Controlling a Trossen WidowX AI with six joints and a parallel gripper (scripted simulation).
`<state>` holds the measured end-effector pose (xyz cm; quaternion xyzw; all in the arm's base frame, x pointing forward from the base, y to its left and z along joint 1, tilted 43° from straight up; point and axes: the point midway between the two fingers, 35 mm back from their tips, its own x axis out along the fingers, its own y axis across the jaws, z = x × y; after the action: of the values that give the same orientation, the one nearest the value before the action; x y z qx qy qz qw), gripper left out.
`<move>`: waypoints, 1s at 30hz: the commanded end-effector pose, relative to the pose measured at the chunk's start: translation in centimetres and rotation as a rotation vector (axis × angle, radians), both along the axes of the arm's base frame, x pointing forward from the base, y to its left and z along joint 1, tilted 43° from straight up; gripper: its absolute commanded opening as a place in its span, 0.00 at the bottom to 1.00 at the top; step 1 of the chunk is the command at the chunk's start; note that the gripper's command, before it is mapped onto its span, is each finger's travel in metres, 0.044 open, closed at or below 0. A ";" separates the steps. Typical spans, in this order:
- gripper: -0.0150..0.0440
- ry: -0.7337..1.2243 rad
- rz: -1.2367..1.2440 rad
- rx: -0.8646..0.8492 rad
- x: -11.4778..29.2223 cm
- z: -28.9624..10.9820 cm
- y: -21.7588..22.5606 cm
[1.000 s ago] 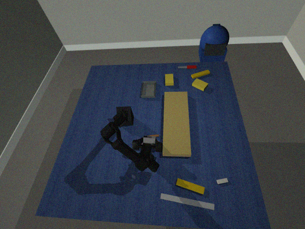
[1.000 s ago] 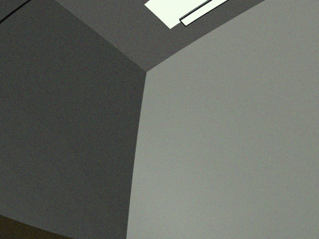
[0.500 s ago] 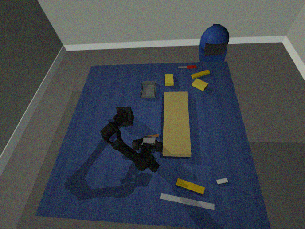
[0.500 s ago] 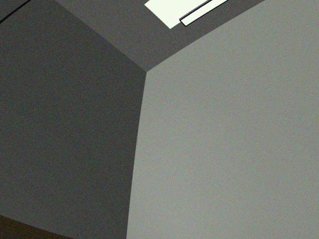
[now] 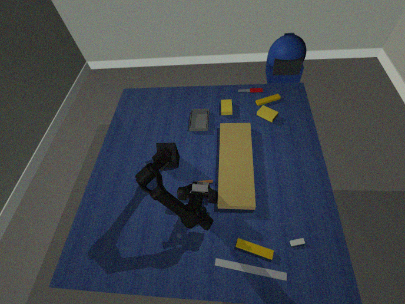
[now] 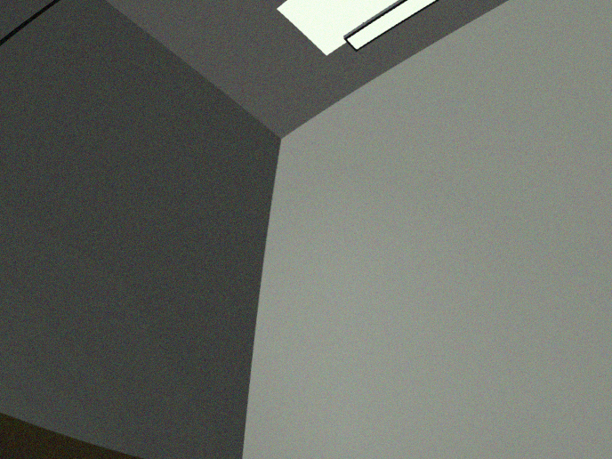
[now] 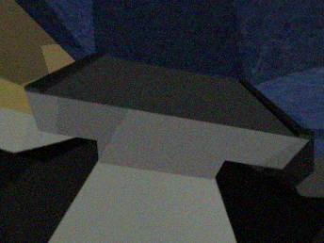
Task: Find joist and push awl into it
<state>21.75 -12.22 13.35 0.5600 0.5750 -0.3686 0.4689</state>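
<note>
My gripper (image 5: 198,194) (image 7: 160,145) is shut on a grey block with a pale stem and dark broad face, apparently the stud finder (image 5: 200,187) (image 7: 162,128). It holds it in the air, left of the floor panel's near end. The pale wooden floor panel (image 5: 235,163) lies on the blue mat; no hole can be made out. The grey tray (image 5: 198,129) stands beyond the arm, left of the panel's far end, with no tool visible in it. An orange-handled tool (image 5: 206,181), perhaps the awl, shows partly behind the stud finder. The joist is hidden.
Yellow blocks (image 5: 226,107) (image 5: 267,113), a yellow bar (image 5: 268,99), a red-handled tool (image 5: 256,90) and a blue bin with a domed lid are at the back. Another yellow bar (image 5: 254,248), a white strip (image 5: 250,269) and a small white block (image 5: 297,242) are in front.
</note>
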 end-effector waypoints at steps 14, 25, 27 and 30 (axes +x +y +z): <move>0.90 0.000 0.000 0.000 0.0 0.0 0.0; 1.00 0.000 0.000 0.001 0.0 0.0 0.0; 1.00 0.000 0.000 0.001 0.0 0.0 0.0; 1.00 0.000 0.000 0.001 0.0 0.0 0.0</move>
<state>21.74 -12.21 13.36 0.5601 0.5752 -0.3686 0.4687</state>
